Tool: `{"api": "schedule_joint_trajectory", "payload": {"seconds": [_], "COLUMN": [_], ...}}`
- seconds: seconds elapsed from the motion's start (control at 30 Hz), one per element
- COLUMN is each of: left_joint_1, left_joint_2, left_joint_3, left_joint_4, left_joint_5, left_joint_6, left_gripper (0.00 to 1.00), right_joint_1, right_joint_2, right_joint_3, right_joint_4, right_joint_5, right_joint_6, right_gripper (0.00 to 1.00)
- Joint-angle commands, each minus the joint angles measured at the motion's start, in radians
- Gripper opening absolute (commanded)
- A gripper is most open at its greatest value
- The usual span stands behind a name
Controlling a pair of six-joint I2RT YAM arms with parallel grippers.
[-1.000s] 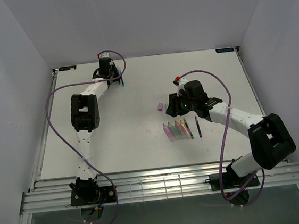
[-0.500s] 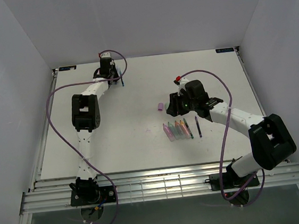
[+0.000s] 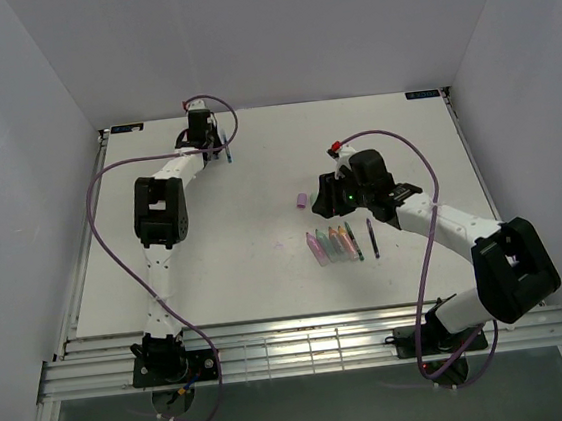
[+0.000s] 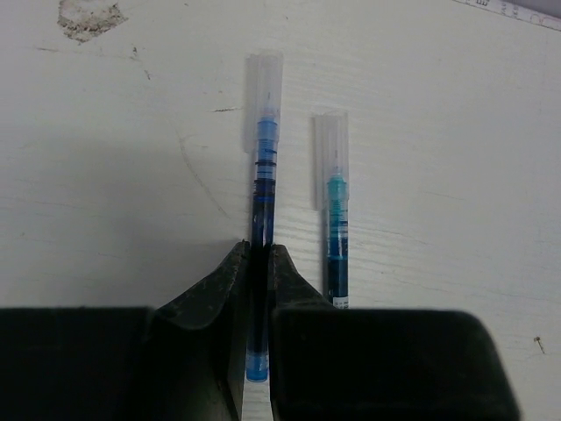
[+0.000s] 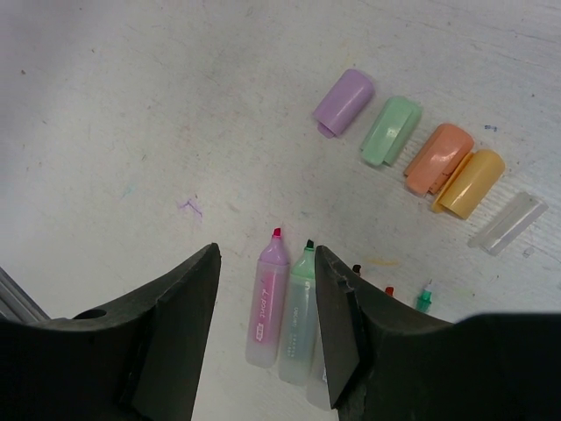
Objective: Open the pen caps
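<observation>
My left gripper (image 4: 257, 254) is shut on a slim blue pen (image 4: 262, 167) at the far back of the table (image 3: 216, 145); its clear cap (image 4: 264, 83) is on. A teal pen (image 4: 337, 237) with a clear cap lies just right of it. My right gripper (image 5: 267, 254) is open and empty above the uncapped pink marker (image 5: 267, 303) and mint green marker (image 5: 299, 316). Beyond them lie loose caps: purple (image 5: 344, 103), green (image 5: 391, 131), orange (image 5: 438, 156), yellow (image 5: 473, 181) and a clear one (image 5: 508, 223).
In the top view the markers lie in a row (image 3: 331, 243) at the table's middle right, with a thin dark pen (image 3: 372, 236) to their right. The purple cap (image 3: 302, 201) lies left of my right gripper (image 3: 322, 198). White walls enclose the table.
The left gripper has shifted slightly with the blue pen between its fingers. The right arm has barely moved.
</observation>
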Motion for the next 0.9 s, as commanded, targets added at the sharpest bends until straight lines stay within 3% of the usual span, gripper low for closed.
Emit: {"api": "schedule_joint_trajectory", "payload": {"seconds": [0.0,0.2,0.4,0.87], "left_joint_1": [0.008,0.008,0.010,-0.055], "left_joint_2": [-0.044,-0.216,-0.430,-0.820], "left_joint_3": [-0.078,-0.242,-0.411,-0.816], "left_joint_4": [-0.104,-0.022,0.008,-0.015], "left_joint_5": [-0.081,-0.146,-0.121,0.140], "left_joint_6": [-0.028,-0.051,-0.091,-0.272], "left_gripper": [0.00,0.00,0.00,0.00], "right_joint_1": [-0.005,-0.007,-0.008,-0.005], "right_joint_2": [-0.034,-0.047,-0.057,-0.051], "right_joint_3": [-0.003,0.001,-0.011,-0.019], "right_joint_4": [0.039,0.041,0.053,0.125], "right_joint_5": [-0.020,-0.035,-0.052,-0.229], "right_joint_6": [0.005,0.019,0.033,0.111], "right_gripper": [0.54,0.54,0.54,0.54]}}
